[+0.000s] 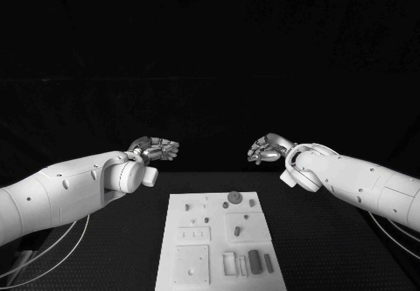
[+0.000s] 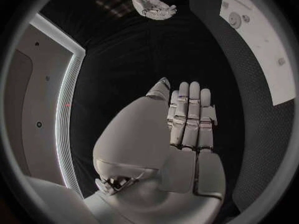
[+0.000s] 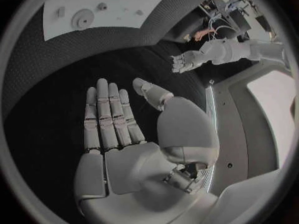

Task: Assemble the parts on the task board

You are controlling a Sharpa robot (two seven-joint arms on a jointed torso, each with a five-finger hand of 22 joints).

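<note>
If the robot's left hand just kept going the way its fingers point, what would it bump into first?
Probably nothing soon. The left hand is flat and empty, pointing over bare black table. The task board lies off to one side, the right hand farther ahead; depth is unclear.

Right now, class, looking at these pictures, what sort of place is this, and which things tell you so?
Probably a robotics lab test bench: a black table carries a white task board with small parts, and the left hand and right hand hang open above it.

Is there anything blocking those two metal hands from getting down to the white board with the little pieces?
Nothing visible does. The left hand and right hand hang open above the far end of the task board; only bare black table lies between.
</note>
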